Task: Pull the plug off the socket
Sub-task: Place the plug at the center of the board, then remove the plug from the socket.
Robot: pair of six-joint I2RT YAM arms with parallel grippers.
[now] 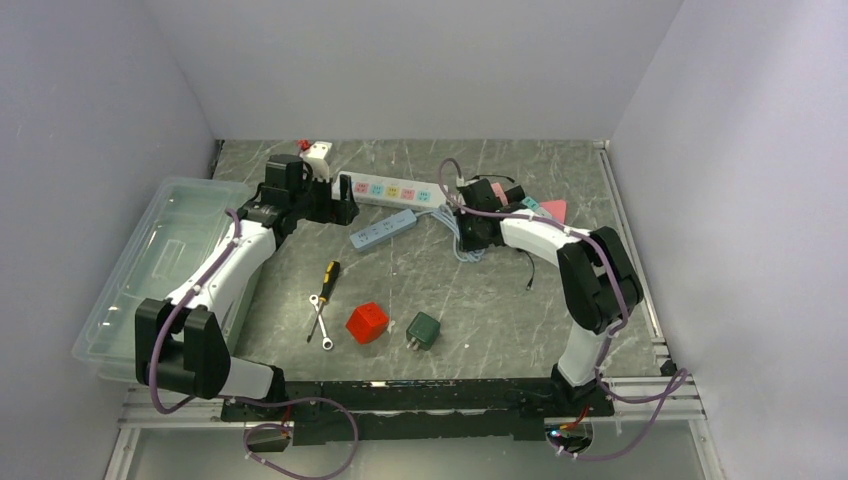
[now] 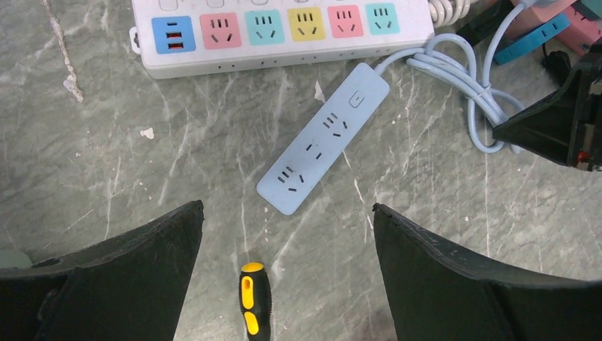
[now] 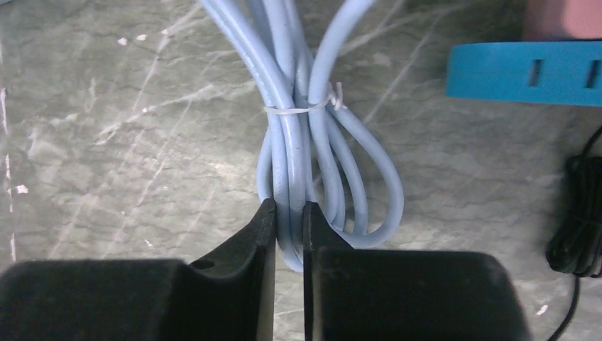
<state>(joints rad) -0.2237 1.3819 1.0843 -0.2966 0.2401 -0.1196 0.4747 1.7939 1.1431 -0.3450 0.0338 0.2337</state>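
**While the cord is pinched, the plug is not located: task judged unfinished**

Although the right gripper [image 3: 289, 213] has its fingers clamped on a strand or two of the tied blue cable [image 3: 291, 106], low on the bundle's loops, no plug shows between them. The left gripper [image 2: 286, 208] hangs spread wide and empty above the near end of the blue power strip [image 2: 323, 138]. A screwdriver [image 2: 254, 298] handle shows between its fingers.

The white power strip [image 2: 284, 32] lies beyond. Every coloured socket seen on it is bare, as are the three on the blue power strip. One strand of the blue cable runs off toward the upper right of the left wrist view — its plug end is hidden, so whether it sits in a socket cannot be told.

Judgement: a hold on the cord is made — the pull itself, or proof of it, is left to do.
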